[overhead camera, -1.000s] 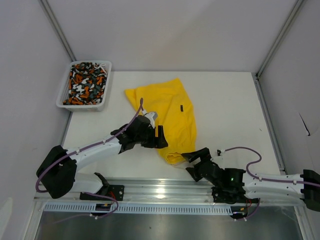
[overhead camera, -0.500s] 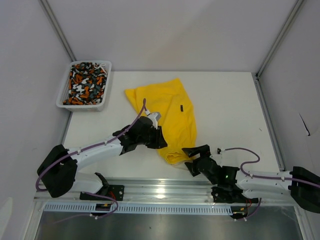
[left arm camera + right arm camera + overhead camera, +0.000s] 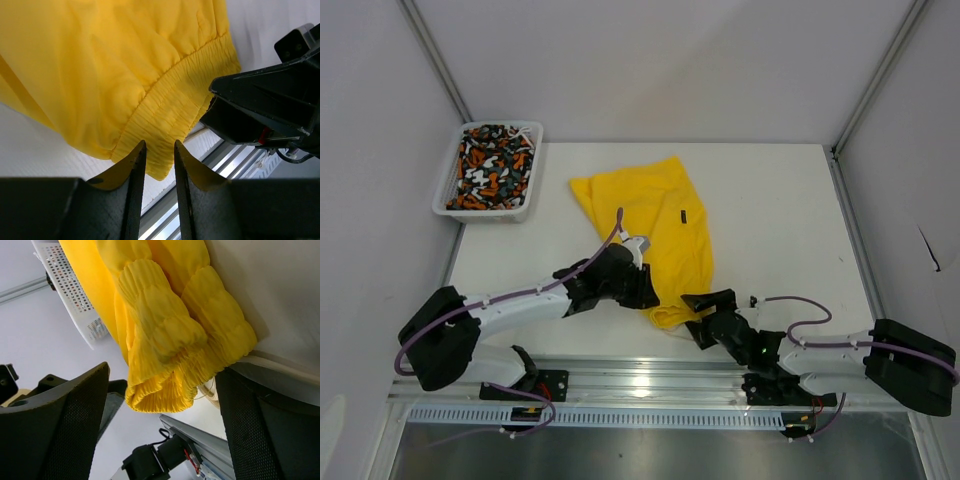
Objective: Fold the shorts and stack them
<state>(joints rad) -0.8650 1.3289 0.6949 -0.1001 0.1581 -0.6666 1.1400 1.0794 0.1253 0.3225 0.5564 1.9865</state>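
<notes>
White tabletop (image 3: 770,200) fills the middle of the overhead view, closed in by pale grey panels on three sides. We see soft, plain bright yellow shorts (image 3: 665,215) lying crumpled just left of the centre of that frame, their gathered elastic waistband nearest the bottom edge. In the upper left, a white plastic mesh basket (image 3: 480,212) sits at the table's corner. The soft patterned shorts (image 3: 495,165), blotched in orange, white, black and grey-teal, lie bundled inside it, well apart from the yellow shorts. The left gripper (image 3: 645,290) extends from the lower left to the left side of the waistband. In its wrist view we see its fingers (image 3: 135,170) drawn close together, pinching the ribbed yellow edge between them. The right gripper (image 3: 698,318) comes in from the lower right, at the waistband's bottom corner. Its wrist view shows the jaws standing wide apart, with the bunched yellow elastic lying in the gap and neither finger pressing it.
</notes>
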